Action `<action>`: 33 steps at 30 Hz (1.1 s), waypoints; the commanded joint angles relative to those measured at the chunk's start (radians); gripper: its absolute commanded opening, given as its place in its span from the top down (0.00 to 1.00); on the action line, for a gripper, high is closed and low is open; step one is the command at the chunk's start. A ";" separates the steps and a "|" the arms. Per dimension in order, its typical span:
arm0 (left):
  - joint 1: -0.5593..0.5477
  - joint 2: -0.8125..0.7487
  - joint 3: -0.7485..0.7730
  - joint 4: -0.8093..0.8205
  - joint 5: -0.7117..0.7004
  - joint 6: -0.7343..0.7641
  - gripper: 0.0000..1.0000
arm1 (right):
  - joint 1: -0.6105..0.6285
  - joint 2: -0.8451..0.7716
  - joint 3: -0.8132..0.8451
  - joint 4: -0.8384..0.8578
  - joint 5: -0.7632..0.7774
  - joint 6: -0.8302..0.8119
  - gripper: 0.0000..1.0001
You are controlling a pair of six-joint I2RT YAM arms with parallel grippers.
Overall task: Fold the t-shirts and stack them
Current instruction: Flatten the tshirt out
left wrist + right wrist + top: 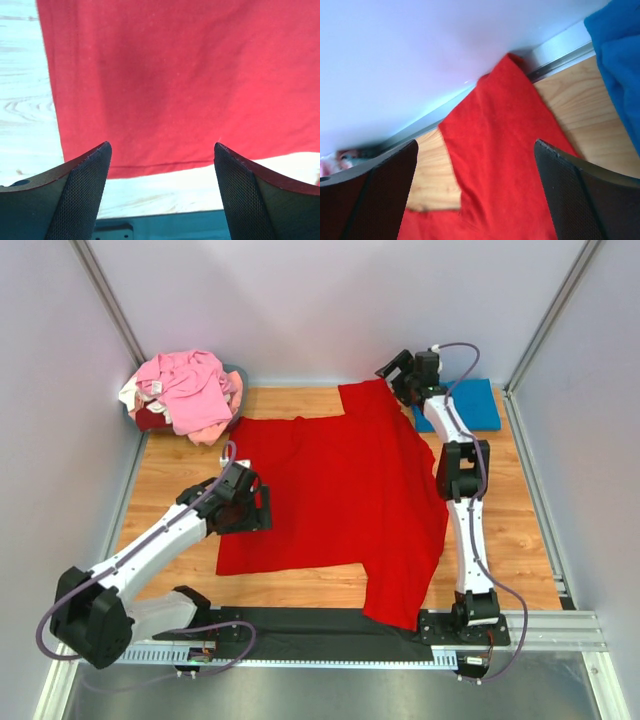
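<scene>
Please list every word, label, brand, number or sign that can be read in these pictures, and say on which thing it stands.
No text can be read in any view.
The red t-shirt, the blue t-shirt and the pink pile show plain cloth without print.
The left arm and the right arm show no legible marking.

White links, black joints, lilac cables

Wooden table: red t-shirt spread flat centre, blue t-shirt far right, pink-cream heap far-left corner.
</scene>
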 commanded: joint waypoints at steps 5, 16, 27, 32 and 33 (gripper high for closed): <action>-0.004 -0.181 -0.005 -0.111 -0.030 -0.086 0.09 | -0.016 -0.316 -0.133 -0.046 -0.212 -0.051 0.00; 0.005 -0.114 -0.171 -0.096 0.066 -0.226 0.04 | 0.068 -1.232 -1.146 -0.029 -0.159 -0.178 0.00; 0.175 -0.337 -0.371 -0.108 0.033 -0.391 0.16 | 0.271 -1.730 -1.628 -0.155 -0.021 -0.228 0.00; 0.175 -0.364 -0.364 -0.167 -0.026 -0.433 0.17 | 0.274 -1.770 -1.646 -0.210 -0.022 -0.275 0.00; 0.175 -0.352 -0.358 -0.182 -0.050 -0.445 0.19 | 0.274 -1.767 -1.646 -0.212 -0.027 -0.283 0.00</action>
